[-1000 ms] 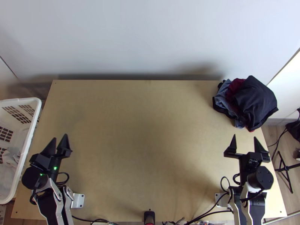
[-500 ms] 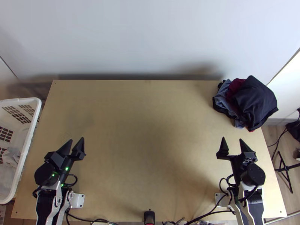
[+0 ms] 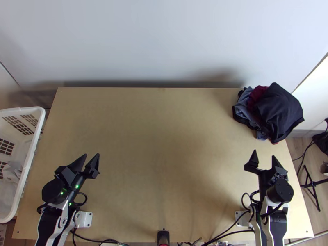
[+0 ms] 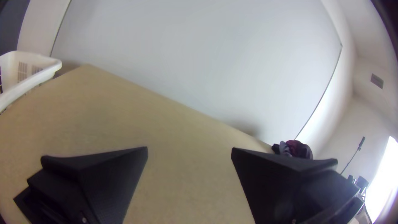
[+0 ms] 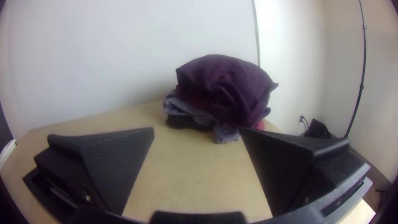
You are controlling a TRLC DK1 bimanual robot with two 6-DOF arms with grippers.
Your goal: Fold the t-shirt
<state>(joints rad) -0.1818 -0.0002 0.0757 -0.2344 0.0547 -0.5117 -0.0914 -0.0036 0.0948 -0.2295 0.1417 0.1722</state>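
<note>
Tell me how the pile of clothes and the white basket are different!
The clothes pile is mostly dark, but the basket is white. The clothes pile is soft and crumpled; the basket has sides with holes. The clothes pile sits on the table, far right; the basket is beyond its left edge. Both are near table edges.

You have no text, label, brand, number or sign you can read here; the small pale marks (image 3: 279,176) on your right tool (image 3: 264,153) are too tiny to make out.
</note>
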